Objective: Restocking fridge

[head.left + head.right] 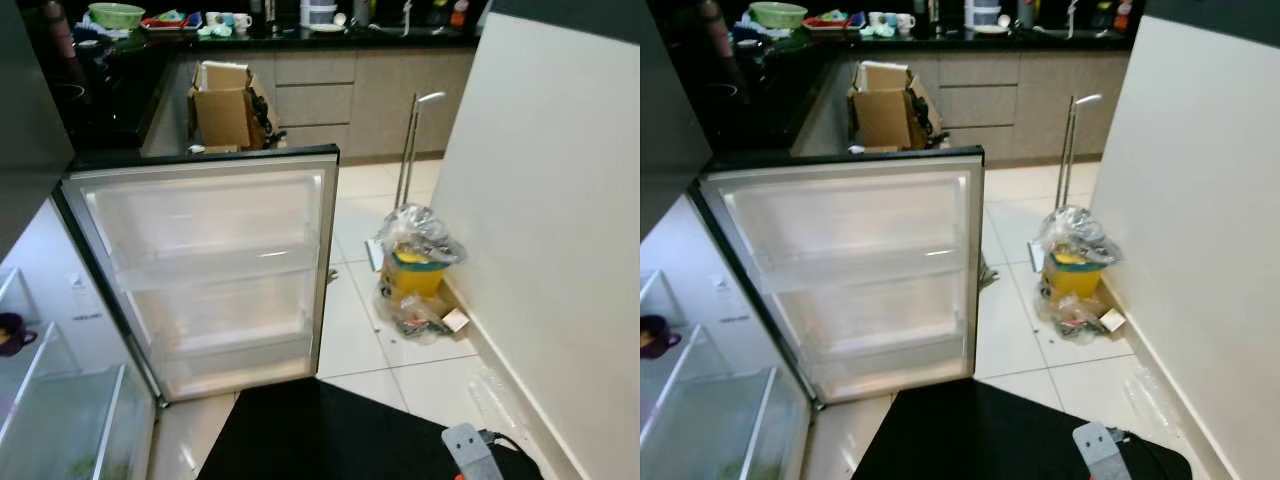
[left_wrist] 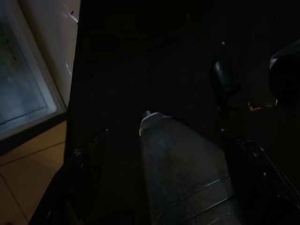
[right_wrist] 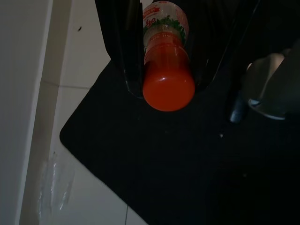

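Black matting [image 1: 320, 440] lies closest in the head view, with the silver end of the right arm [image 1: 470, 452] over its near corner. Beyond it the fridge door [image 1: 215, 270] stands swung wide, its shelves bare, ready to take stock; the fridge interior [image 1: 60, 420] opens on the robot's left, a dark purple cup [image 1: 14, 333] on one shelf. Further off, a yellow bin lined with a plastic bag [image 1: 415, 262] sits against the wall, and a cardboard box [image 1: 225, 108] stands by the cabinets.

Seen from the left wrist, the left gripper [image 2: 159, 140] has a dark bottle [image 2: 180, 164] between its open fingers, neck pointing ahead over the mat; the view is very dim, and the fridge edge lies off to one side.

Seen from the right wrist, the right gripper [image 3: 166, 56] clamps an orange drink bottle [image 3: 168, 70] by its sides, cap pointing away over the mat, likely carried so for shelving. The dark bottle [image 3: 269, 86] at the left gripper shows just beside it.
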`<state>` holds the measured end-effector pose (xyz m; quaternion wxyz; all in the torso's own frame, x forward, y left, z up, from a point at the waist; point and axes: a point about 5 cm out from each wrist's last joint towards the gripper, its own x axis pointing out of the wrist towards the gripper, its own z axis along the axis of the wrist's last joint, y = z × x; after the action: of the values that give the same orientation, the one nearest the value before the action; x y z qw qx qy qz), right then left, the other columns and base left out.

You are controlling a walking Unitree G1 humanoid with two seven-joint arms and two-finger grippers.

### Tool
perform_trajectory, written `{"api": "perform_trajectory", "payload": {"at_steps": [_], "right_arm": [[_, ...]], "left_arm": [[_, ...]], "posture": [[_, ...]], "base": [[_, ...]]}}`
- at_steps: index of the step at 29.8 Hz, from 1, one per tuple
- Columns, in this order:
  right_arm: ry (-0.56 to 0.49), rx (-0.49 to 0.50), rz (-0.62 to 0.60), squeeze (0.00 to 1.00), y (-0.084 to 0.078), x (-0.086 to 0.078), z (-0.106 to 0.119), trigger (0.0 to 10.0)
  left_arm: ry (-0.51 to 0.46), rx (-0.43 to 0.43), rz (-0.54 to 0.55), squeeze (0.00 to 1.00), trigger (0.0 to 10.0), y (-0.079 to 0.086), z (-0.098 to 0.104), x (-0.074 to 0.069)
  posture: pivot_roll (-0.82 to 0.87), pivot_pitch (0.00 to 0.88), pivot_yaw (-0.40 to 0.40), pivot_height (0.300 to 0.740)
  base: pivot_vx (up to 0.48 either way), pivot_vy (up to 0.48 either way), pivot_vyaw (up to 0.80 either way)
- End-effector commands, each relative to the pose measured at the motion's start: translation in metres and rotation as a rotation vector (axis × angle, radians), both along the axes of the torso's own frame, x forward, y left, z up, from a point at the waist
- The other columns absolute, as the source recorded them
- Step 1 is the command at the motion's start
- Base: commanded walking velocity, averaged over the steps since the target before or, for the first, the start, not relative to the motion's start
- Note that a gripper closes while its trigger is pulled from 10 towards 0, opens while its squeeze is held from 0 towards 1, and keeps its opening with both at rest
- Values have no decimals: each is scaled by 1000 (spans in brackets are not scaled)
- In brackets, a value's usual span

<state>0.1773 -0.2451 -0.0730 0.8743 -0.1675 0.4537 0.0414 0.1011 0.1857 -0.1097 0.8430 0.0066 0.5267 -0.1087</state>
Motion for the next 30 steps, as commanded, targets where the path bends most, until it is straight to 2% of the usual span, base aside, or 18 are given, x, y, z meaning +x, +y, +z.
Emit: {"api": "perform_trajectory", "payload": {"at_steps": [1,13,21,30], "right_arm": [[-41,1,6,0,1,8,5,10000],[-72,2,25,0,3,19,10,10000],[-56,2,33,0,5,14,7,10000],[-33,4,36,0,6,8,3,10000]], "left_arm": [[38,-7,46,0,10000,0,-3,-10],[15,-23,65,0,10000,0,-1,-3],[-3,-54,47,0,10000,-1,0,-1],[-13,-75,30,0,10000,-6,1,2]], "posture": [[-52,0,-14,740],[-52,0,-16,740],[-50,0,-17,740],[-51,0,-16,740]], "base": [[0,0,0],[0,0,0],[0,0,0],[285,0,0]]}}
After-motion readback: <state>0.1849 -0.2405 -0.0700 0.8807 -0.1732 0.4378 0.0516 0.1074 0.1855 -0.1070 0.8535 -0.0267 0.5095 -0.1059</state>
